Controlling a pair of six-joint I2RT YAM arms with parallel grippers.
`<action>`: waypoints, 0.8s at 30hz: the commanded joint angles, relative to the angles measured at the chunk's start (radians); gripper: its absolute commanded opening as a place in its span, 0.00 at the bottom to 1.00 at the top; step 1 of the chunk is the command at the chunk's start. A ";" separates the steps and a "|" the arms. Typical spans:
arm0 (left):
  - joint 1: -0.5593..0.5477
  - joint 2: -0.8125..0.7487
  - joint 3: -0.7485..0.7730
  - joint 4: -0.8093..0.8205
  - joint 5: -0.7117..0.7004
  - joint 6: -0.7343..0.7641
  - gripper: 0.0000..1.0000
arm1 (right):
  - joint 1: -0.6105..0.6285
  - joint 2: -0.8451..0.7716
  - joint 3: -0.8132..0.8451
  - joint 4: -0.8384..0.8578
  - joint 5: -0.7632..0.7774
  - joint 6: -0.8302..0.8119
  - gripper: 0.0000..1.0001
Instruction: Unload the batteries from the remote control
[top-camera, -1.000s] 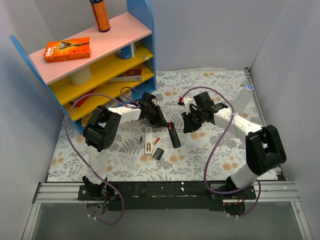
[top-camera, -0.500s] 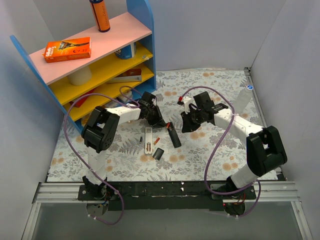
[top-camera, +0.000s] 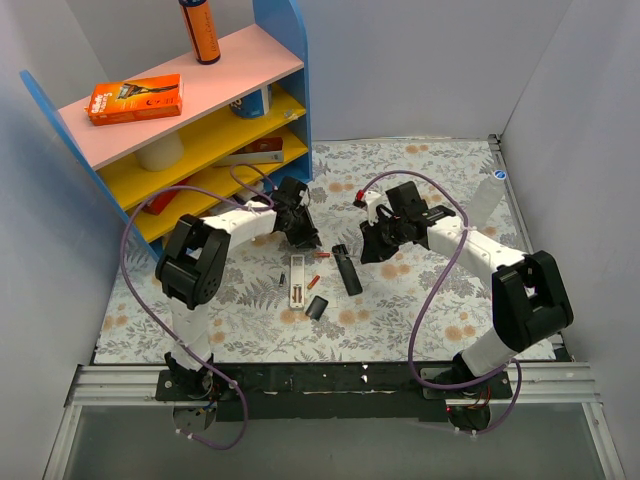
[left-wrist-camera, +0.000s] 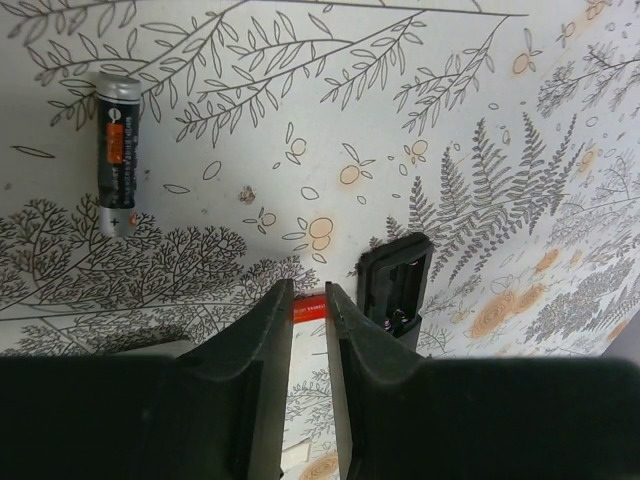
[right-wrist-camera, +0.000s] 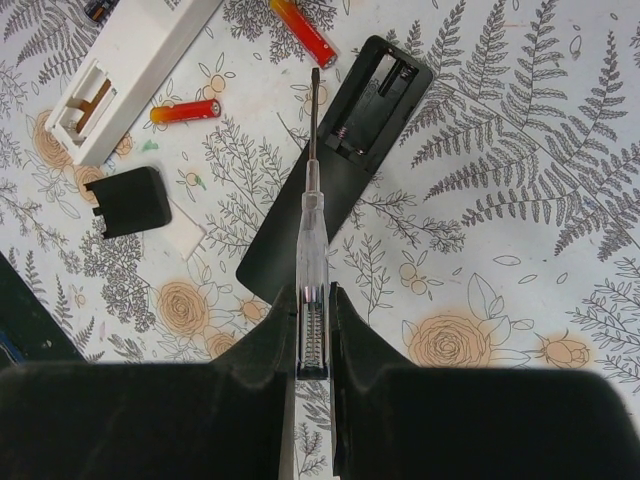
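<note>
The black remote (top-camera: 347, 270) lies back up with its battery bay open (right-wrist-camera: 375, 105). A red battery (top-camera: 322, 257) lies just left of its far end, another (top-camera: 312, 279) beside the white remote (top-camera: 297, 280). A dark battery (left-wrist-camera: 118, 157) lies apart on the mat. My left gripper (top-camera: 305, 238) hovers empty, jaws a narrow gap apart, with the red battery (left-wrist-camera: 308, 305) just past its tips (left-wrist-camera: 309, 290). My right gripper (right-wrist-camera: 315, 300) is shut on a clear-handled screwdriver (right-wrist-camera: 312, 220) whose tip is over the black remote's bay end.
The white remote (right-wrist-camera: 130, 70) also lies with its bay open. A small black cover (top-camera: 317, 307) and a white cover piece (right-wrist-camera: 185, 235) lie near it. A blue shelf (top-camera: 285, 90) stands at back left, close to my left arm. A clear bottle (top-camera: 485, 200) stands at right.
My left gripper has drawn back from the black remote toward the shelf, and a red battery now lies by the remote's far end. My right gripper barely moved.
</note>
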 joint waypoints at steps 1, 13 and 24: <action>0.008 -0.106 0.024 -0.009 -0.038 0.029 0.20 | 0.003 -0.002 0.039 0.016 -0.025 0.014 0.01; 0.008 -0.433 -0.032 -0.001 0.027 0.199 0.77 | -0.001 -0.222 -0.137 0.073 0.355 0.198 0.01; 0.008 -0.818 -0.277 0.008 0.031 0.327 0.98 | -0.001 -0.268 -0.309 0.172 0.565 0.323 0.03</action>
